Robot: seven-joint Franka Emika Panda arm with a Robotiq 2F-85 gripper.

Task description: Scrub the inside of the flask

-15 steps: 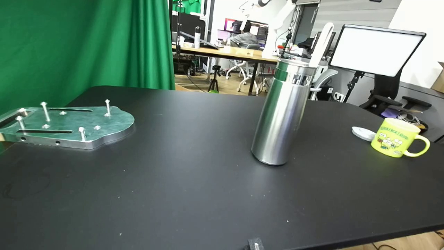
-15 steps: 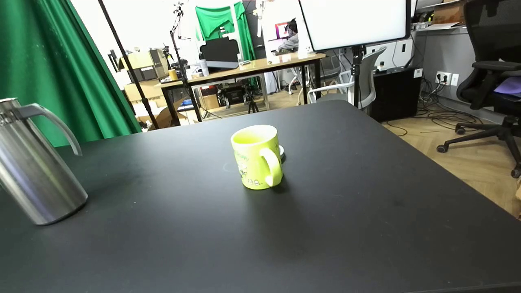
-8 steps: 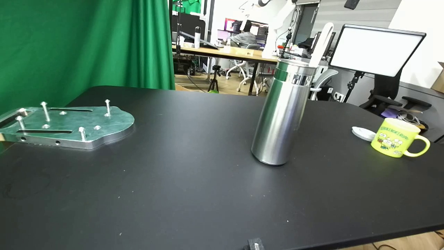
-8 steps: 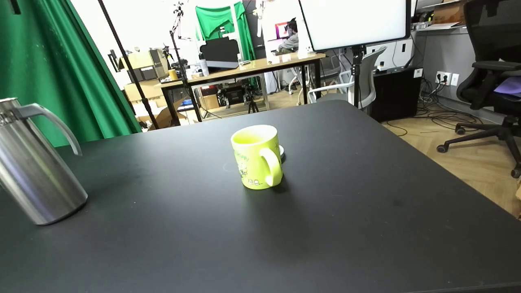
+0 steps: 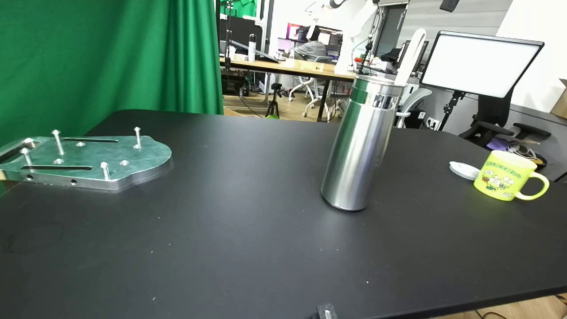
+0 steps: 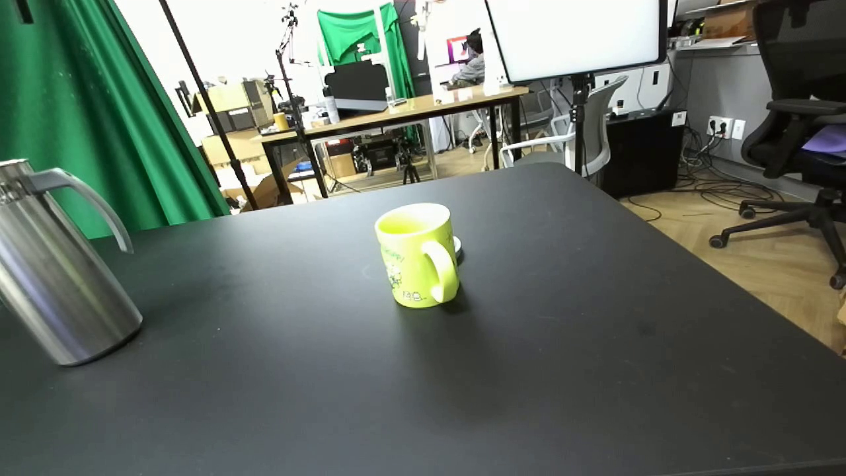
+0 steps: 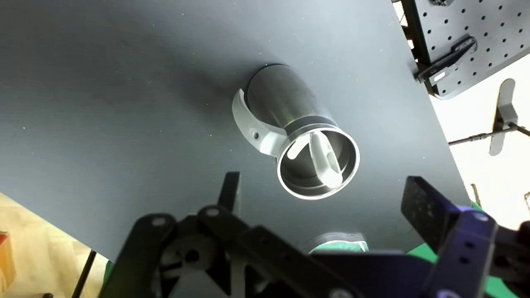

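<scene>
The flask, a tall brushed steel cylinder, stands on the black table in both exterior views [image 5: 356, 150] [image 6: 66, 284] and in the wrist view [image 7: 285, 95]. Its grey side handle [image 6: 86, 195] also shows in the wrist view [image 7: 256, 130]. A white handle [image 5: 409, 57] sticks up out of the flask's mouth; the wrist view shows it leaning on the rim [image 7: 325, 159]. Its lower end is hidden inside. My gripper [image 7: 323, 178] is open and empty above the flask, its fingers wide apart. Only a dark fingertip shows at the top of both exterior views [image 5: 449, 4] [image 6: 24, 10].
A yellow-green mug [image 5: 502, 177] stands beside a white disc [image 5: 464, 170]. A metal plate with upright bolts [image 5: 97, 155] lies at the table's left in that exterior view. A perforated board [image 7: 476, 33] is beyond the table edge in the wrist view.
Between one second and half a second ago a gripper fingertip came lower into the top of both exterior views. Since then it has not visibly moved. The flask and white handle are unmoved.
</scene>
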